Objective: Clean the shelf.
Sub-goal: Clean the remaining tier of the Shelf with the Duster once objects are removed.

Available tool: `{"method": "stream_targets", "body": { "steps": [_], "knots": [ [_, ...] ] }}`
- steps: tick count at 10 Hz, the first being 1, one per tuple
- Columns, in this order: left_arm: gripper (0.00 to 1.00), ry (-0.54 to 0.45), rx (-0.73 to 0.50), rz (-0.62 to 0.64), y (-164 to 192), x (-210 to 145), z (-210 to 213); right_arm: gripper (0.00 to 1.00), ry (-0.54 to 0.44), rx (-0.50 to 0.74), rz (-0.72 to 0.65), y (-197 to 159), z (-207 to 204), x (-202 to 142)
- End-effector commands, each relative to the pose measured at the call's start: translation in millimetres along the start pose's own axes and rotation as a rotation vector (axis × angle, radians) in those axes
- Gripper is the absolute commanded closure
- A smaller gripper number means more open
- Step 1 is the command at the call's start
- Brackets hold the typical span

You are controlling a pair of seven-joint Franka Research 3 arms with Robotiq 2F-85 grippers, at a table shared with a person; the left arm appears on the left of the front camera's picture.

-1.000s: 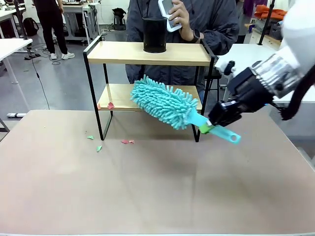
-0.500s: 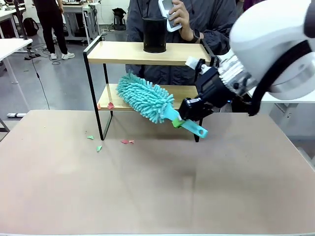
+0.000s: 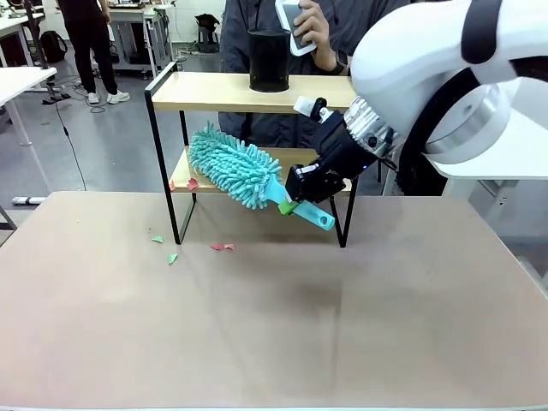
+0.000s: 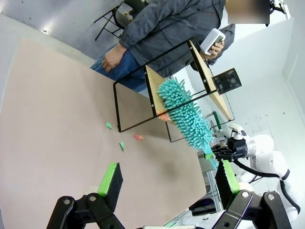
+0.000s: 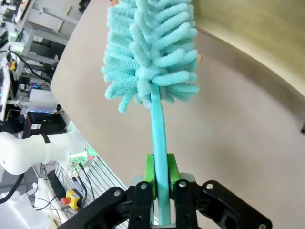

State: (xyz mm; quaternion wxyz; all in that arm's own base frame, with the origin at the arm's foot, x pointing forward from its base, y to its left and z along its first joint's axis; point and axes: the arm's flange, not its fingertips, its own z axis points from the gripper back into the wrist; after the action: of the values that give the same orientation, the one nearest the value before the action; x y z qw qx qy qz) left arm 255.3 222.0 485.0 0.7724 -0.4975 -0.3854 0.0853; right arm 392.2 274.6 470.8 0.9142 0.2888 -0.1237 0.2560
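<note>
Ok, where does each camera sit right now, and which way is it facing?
Front view: fixed between the arms, facing across the table at the shelf and person; the right hand grips the duster.
Left wrist view: above the table, facing shelf and person; the open left hand shows below.
Right wrist view: looks along the duster's handle; its fingers clamp it.
Shared: all three show the duster.
</note>
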Motion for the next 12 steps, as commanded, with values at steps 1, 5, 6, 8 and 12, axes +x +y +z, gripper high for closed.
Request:
{"method": "stream_targets", "body": {
  "steps": [1,5,6,8,12],
  "knots": [
    [0.00,-0.015,-0.017,-0.024,0.0,-0.6,-1.5,1.00,0.043,0.017,0.033,15.4,-6.3,5.2],
    [0.00,-0.015,-0.017,-0.024,0.0,-0.6,-1.5,1.00,0.182,-0.028,0.158,18.9,3.5,-13.9],
    [0.00,-0.015,-0.017,-0.024,0.0,-0.6,-1.5,1.00,0.230,-0.035,0.168,16.5,13.1,-26.7],
    [0.00,-0.015,-0.017,-0.024,0.0,-0.6,-1.5,1.00,0.309,-0.002,0.183,12.1,26.8,-47.6],
    [0.00,-0.015,-0.017,-0.024,0.0,-0.6,-1.5,1.00,0.334,0.071,0.212,3.5,49.5,-67.9]
  ]
}}
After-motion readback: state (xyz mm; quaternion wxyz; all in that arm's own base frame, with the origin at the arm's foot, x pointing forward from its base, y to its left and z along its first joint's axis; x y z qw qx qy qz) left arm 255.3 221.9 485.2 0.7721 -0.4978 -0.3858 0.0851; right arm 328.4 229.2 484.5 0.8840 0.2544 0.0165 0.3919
